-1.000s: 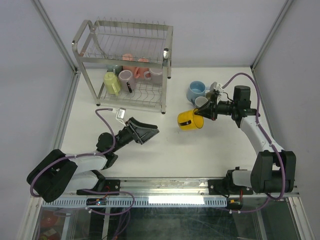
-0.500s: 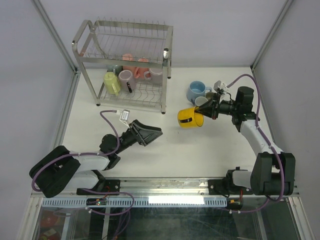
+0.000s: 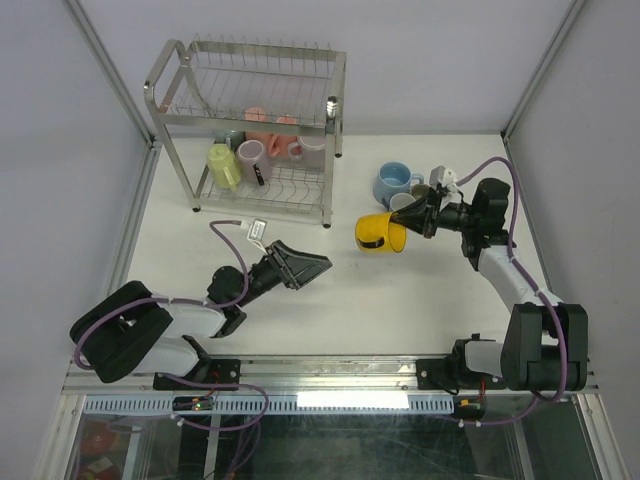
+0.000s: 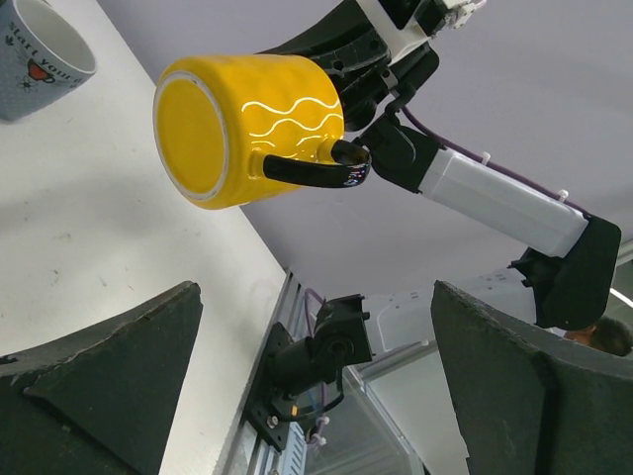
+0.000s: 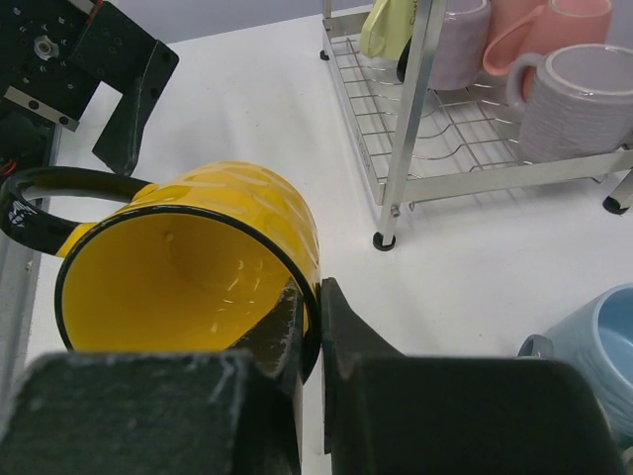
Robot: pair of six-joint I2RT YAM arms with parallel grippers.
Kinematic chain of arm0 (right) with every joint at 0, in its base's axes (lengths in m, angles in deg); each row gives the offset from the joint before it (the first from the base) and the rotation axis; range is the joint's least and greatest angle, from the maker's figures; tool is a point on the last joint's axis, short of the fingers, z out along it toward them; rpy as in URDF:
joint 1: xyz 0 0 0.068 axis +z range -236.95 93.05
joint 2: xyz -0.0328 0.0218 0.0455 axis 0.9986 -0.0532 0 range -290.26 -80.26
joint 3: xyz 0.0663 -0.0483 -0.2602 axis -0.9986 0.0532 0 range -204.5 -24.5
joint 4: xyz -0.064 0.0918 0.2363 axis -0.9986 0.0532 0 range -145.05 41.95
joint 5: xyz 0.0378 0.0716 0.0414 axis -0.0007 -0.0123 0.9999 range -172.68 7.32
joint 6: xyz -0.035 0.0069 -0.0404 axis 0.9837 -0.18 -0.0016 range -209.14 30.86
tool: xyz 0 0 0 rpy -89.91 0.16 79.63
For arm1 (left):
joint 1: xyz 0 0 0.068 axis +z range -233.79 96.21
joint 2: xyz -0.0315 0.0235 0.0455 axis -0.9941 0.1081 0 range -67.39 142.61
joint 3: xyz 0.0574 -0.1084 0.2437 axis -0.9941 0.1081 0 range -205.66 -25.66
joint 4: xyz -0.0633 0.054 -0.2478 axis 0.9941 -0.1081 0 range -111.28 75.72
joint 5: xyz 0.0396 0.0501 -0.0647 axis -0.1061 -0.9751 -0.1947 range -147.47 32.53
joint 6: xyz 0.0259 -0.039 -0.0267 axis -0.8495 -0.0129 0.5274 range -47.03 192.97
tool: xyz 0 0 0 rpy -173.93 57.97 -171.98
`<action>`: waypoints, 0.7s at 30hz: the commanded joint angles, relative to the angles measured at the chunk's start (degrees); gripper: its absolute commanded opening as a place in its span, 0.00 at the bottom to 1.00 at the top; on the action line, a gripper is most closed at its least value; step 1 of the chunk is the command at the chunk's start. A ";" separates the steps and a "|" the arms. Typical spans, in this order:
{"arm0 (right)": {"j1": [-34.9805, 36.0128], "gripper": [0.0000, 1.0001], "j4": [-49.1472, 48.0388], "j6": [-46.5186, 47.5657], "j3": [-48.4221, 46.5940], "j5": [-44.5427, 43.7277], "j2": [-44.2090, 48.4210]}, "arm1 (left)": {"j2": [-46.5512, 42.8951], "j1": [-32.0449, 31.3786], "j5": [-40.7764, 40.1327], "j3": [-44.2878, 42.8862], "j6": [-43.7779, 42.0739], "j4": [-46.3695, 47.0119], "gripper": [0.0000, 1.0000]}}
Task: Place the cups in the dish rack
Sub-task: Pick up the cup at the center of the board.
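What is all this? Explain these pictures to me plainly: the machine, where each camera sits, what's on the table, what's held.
Two robot arms are bolted at the near edge of a white table. One picture looks down from above; the other two come from a camera on each wrist. The right gripper is shut on the rim of a glossy yellow ceramic mug with a black handle, holding it tipped sideways. The left gripper is open and empty, pointing toward that mug. A shiny two-tier wire dish rack holds several pastel mugs on its lower shelf. A light blue mug stands on the table.
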 commanded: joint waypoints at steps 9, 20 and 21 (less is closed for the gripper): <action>-0.41 0.00 -8.94 -1.50 0.15 2.40 2.60 | 6.25 -2.17 -3.47 -4.11 6.30 9.16 0.97; -0.44 0.00 -10.57 -1.50 1.28 2.40 2.81 | 19.04 -8.17 -7.81 -10.05 23.38 22.11 0.95; -0.44 0.00 -11.01 -1.50 1.55 2.40 2.83 | 19.87 -8.52 -8.12 -10.72 23.98 22.59 0.95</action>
